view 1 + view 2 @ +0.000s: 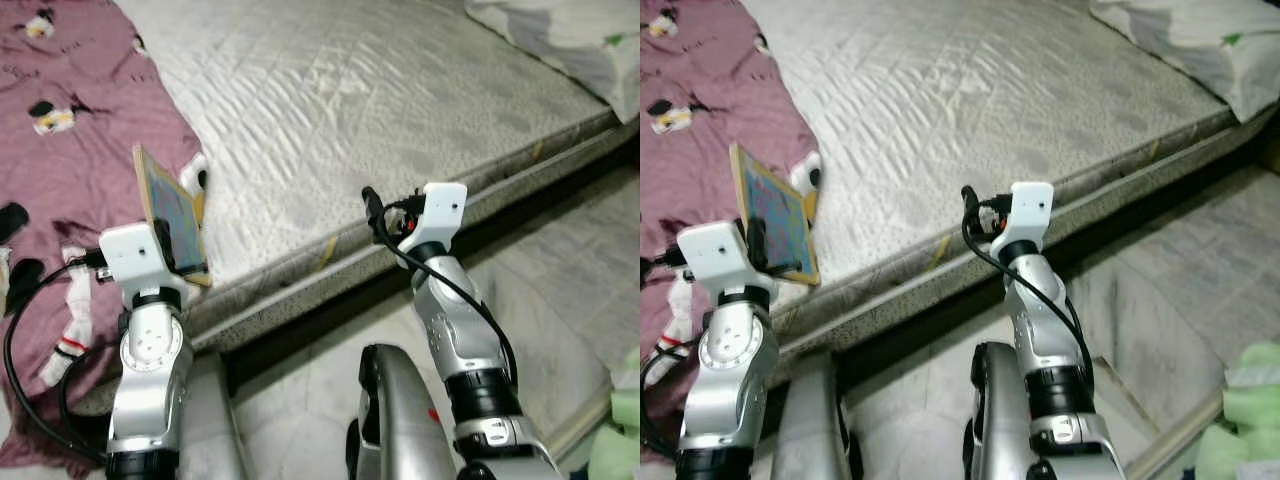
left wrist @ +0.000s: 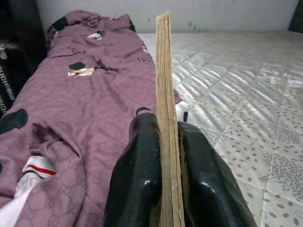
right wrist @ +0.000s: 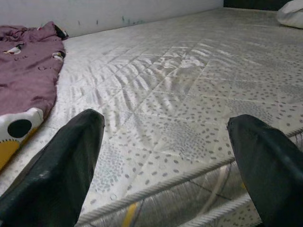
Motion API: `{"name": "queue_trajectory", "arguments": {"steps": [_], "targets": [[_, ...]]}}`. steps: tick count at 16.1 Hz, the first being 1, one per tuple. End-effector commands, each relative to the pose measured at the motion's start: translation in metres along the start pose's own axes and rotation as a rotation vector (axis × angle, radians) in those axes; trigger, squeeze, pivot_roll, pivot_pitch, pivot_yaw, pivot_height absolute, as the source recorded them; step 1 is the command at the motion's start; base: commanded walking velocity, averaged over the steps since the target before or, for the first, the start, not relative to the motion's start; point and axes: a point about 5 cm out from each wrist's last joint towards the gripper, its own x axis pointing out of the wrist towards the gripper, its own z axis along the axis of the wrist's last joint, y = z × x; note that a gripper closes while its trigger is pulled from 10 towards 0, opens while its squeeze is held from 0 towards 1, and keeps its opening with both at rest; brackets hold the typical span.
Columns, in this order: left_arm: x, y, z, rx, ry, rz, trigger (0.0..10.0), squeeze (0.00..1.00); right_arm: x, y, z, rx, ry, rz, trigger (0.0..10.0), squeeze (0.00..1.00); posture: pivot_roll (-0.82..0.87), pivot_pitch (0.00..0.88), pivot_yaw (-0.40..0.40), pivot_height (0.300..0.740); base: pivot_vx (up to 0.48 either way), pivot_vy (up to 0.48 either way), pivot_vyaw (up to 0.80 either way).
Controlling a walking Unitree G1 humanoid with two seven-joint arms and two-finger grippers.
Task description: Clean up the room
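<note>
Both fingers of left gripper clamp wooden board over mattress

Both arms silver metal, segmented, black joint rings. White boxy wrist housings. Black cables looped off each wrist. Left end effector: glossy black rounded fingers. Right end effector: same black fingers, scuffed.

We read almost nothing here: the clearest lettering is a run of white capitals on the dark object at the edge of the left wrist view, and we make out something like "UCHI" without being sure of it. The purple blanket carries a repeated woven monogram pattern, too blurred for us to read as letters. The face of the thin wooden board shows colours but no legible words.
</note>
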Motion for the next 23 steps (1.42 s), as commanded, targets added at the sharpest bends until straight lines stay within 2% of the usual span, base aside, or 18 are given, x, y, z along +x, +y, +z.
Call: {"name": "queue_trajectory", "arguments": {"steps": [1,3,5,9,10,11,12,17,23], "targets": [[-0.002,-0.002,0.008,0.001,-0.033,-0.008,10.0,0.00,0.000,-0.002,0.005,0.011,-0.018,-0.007,10.0,0.00,0.07,0.087,-0.001,0.609,0.000,0.000,0.00],[-0.004,-0.002,0.003,-0.013,-0.006,-0.002,10.0,0.00,0.000,-0.002,0.005,0.017,-0.020,-0.017,10.0,0.00,0.06,0.084,0.003,0.634,0.000,0.000,0.00],[-0.002,-0.007,0.006,-0.002,-0.023,-0.033,10.0,0.00,0.000,-0.001,0.005,0.019,-0.021,-0.019,10.0,0.00,0.06,0.081,0.004,0.659,0.000,0.000,0.00],[0.003,-0.008,0.010,0.001,-0.035,-0.042,10.0,0.00,0.000,-0.002,0.004,0.010,-0.018,-0.030,10.0,0.00,0.06,0.076,0.005,0.703,0.000,0.000,0.00],[0.003,-0.009,0.012,0.010,-0.046,-0.045,10.0,0.00,0.000,-0.003,0.003,0.005,-0.015,-0.034,10.0,0.00,0.06,0.074,0.005,0.713,0.000,0.000,0.00],[0.004,-0.011,0.015,0.064,-0.089,-0.072,10.0,0.00,-0.001,-0.005,0.001,-0.001,-0.011,-0.045,10.0,0.00,0.06,0.074,0.005,0.728,0.000,0.000,0.00],[0.003,-0.012,0.015,0.067,-0.091,-0.071,10.0,0.00,-0.001,-0.006,0.000,-0.003,-0.008,-0.045,10.0,0.00,0.06,0.074,0.005,0.737,0.000,0.000,0.00],[0.003,-0.014,0.012,0.081,-0.078,-0.062,10.0,0.00,-0.001,-0.009,-0.008,-0.035,0.040,-0.070,10.0,0.00,0.06,0.072,0.001,0.740,0.000,0.000,0.00],[0.002,-0.013,0.008,0.089,-0.063,-0.059,10.0,0.00,-0.001,-0.013,-0.008,-0.064,0.032,-0.087,10.0,0.00,0.07,0.067,-0.005,0.740,0.000,0.000,0.00]]}}
